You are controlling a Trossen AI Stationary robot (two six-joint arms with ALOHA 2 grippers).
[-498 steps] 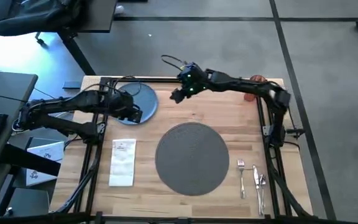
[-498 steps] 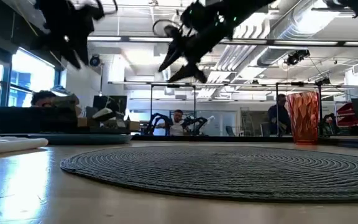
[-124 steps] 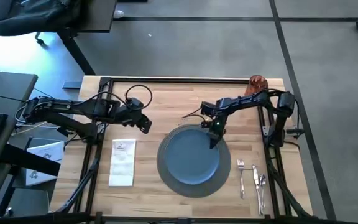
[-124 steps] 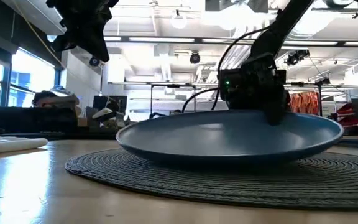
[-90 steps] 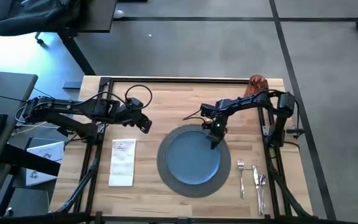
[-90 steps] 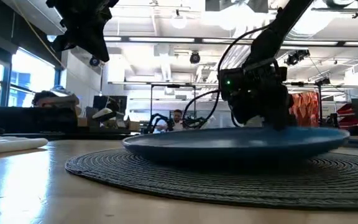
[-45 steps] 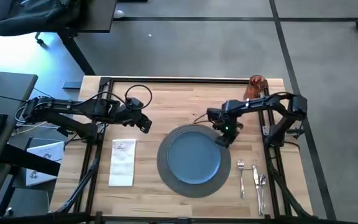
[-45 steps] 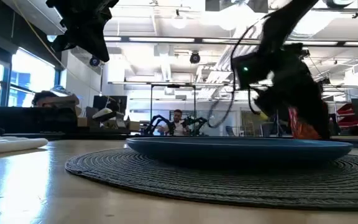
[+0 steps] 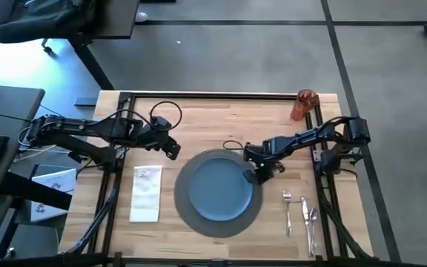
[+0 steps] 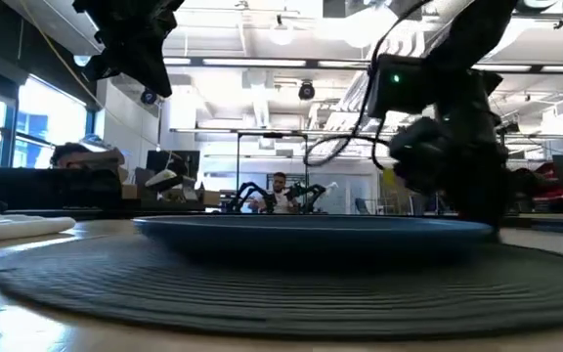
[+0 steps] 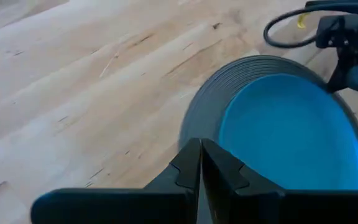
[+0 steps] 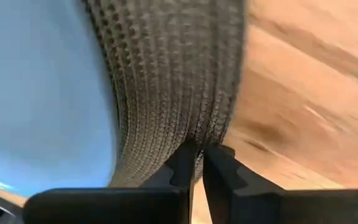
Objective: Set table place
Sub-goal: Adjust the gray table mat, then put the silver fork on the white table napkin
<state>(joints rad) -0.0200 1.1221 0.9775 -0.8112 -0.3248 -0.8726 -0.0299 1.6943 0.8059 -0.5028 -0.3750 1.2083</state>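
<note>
The blue plate (image 9: 219, 188) lies flat on the round grey mat (image 9: 186, 210), a little below the centre of the table (image 9: 199, 133). The right gripper (image 9: 257, 175) is down at the mat's three o'clock edge, and its wrist view shows the two fingers nearly together with the woven rim (image 12: 185, 81) pinched between them. The left gripper (image 9: 173, 150) hangs above the bare wood at about ten o'clock from the mat, fingers pressed together on nothing.

The mat looks soft and floppy (ribbed weave, thin edge), so a pinch at the rim is the sensible hold; it should slide across the wood rather than lift, and the plate, stiff and probably smooth-glazed, may ride along or skid if the pull is jerky.

The white napkin (image 9: 146, 193) lies at nine o'clock from the mat, well apart from it. The fork (image 9: 288, 211), knife (image 9: 303, 213) and spoon (image 9: 312, 222) lie side by side at about four o'clock, thin and flat on the wood, so hard to get fingers under. The orange cup (image 9: 301, 104) stands upright at the table's far one o'clock corner; it looks light and tippable, best held around its body.
</note>
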